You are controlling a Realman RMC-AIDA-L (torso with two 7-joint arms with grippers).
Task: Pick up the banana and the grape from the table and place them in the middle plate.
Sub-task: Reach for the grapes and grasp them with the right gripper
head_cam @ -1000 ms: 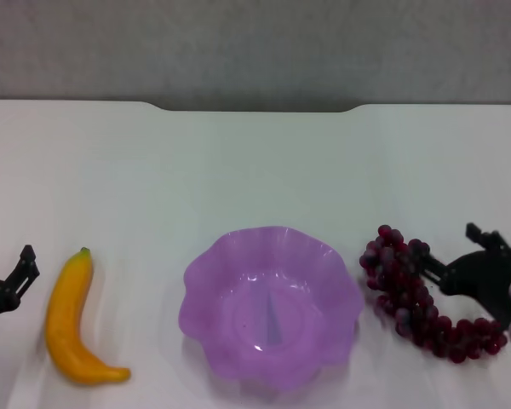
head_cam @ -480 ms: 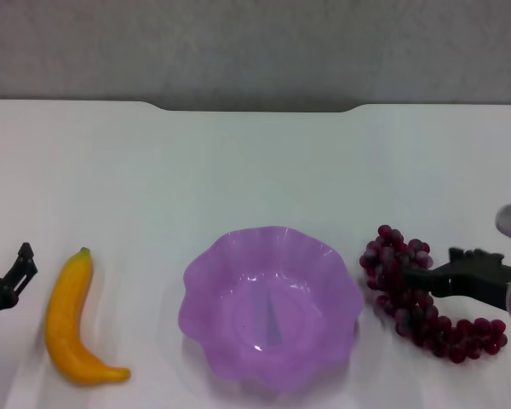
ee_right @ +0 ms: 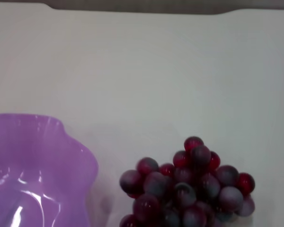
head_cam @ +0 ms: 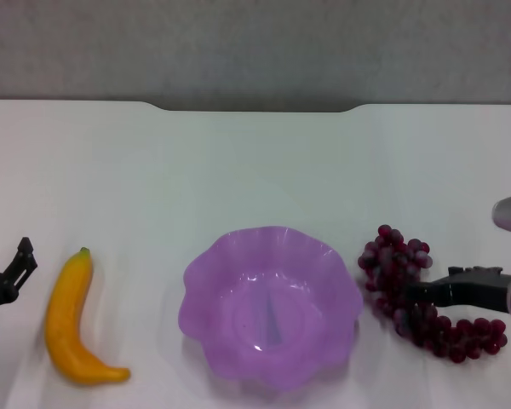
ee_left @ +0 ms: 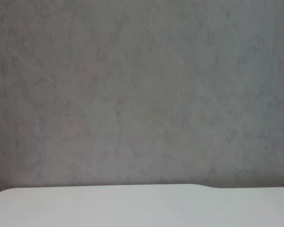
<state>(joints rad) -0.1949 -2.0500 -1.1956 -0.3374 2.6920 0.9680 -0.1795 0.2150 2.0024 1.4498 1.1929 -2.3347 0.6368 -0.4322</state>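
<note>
The orange-yellow banana (head_cam: pixel 71 319) lies on the white table (head_cam: pixel 238 162) at the front left. The purple scalloped middle plate (head_cam: pixel 271 302) stands at the front centre and holds nothing. The dark red grape bunch (head_cam: pixel 393 254) lies just right of the plate. My right gripper (head_cam: pixel 422 291) reaches in from the right, open, its dark fingers lying across the middle of the bunch. The right wrist view shows the grape bunch (ee_right: pixel 189 189) close below and the plate's rim (ee_right: pixel 38 156) beside it. My left gripper (head_cam: pixel 8 277) sits at the left edge, just left of the banana and apart from it.
The table's notched far edge (head_cam: pixel 255 109) runs along the back, with a grey wall (ee_left: pixel 142 94) behind it. Bare tabletop (ee_right: pixel 146 71) stretches behind the plate and the fruit.
My right gripper has turned and come down lower over the grape bunch, now lying flat across it. The grapes, banana, plate and left gripper have hardly moved.
</note>
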